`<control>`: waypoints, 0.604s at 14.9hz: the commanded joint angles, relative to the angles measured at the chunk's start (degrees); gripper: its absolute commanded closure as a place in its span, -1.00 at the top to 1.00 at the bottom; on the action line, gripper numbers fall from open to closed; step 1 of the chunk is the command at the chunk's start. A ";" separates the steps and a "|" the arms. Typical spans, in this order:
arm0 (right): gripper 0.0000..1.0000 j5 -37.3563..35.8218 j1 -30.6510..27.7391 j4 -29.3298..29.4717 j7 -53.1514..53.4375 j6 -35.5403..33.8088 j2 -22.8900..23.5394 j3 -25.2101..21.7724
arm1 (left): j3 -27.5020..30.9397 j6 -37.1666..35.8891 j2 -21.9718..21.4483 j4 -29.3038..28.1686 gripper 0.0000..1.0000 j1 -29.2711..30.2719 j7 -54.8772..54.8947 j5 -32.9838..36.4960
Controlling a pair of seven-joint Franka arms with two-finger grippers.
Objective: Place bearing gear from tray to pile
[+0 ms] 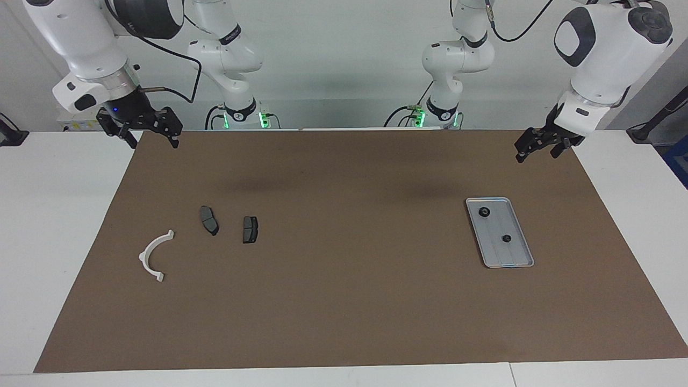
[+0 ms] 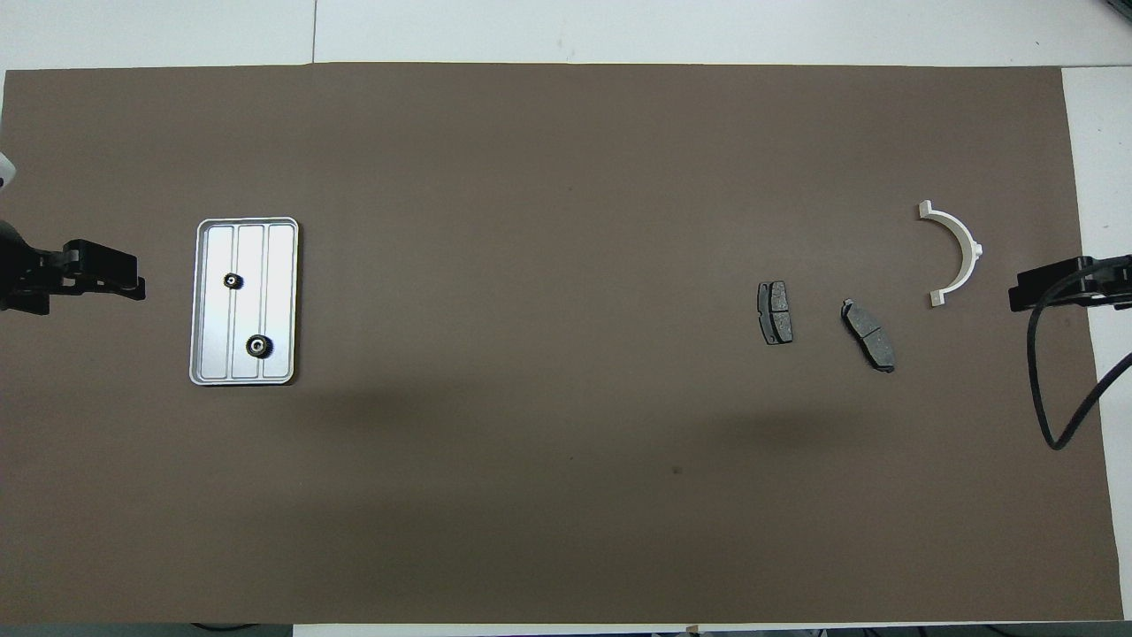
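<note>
Silver tray lies below the released left gripper, keeping two bearing gears within its reach. Well apart, the pile sits below the right gripper, also open, holding nothing; both arms wait.

Silver-grey tray with lengthwise ridges, two little black gears sitting in it. White curved bracket, two dark grey brake-pad pieces — all on a plain brown mat over a white table. Arms white, grippers black.
</note>
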 commanded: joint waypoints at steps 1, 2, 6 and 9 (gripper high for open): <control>1.00 0.47 -0.64 -1.57 -1.38 1.41 -1.04 0.21 | 0.11 0.41 -0.74 -0.16 1.00 -0.09 0.87 -0.57; 1.00 0.47 -0.64 -1.57 -1.38 1.41 -1.04 0.21 | 0.11 0.58 -0.65 -0.08 1.00 -0.09 0.70 -0.57; 1.00 0.48 -0.56 -1.66 -1.47 1.41 -1.04 0.21 | 0.11 0.94 -0.74 -0.16 1.00 -0.17 0.96 -0.57; 1.00 0.47 -0.64 -1.39 -1.55 1.41 -0.86 0.21 | -0.15 2.85 -0.83 -0.51 1.00 -0.26 0.09 -0.66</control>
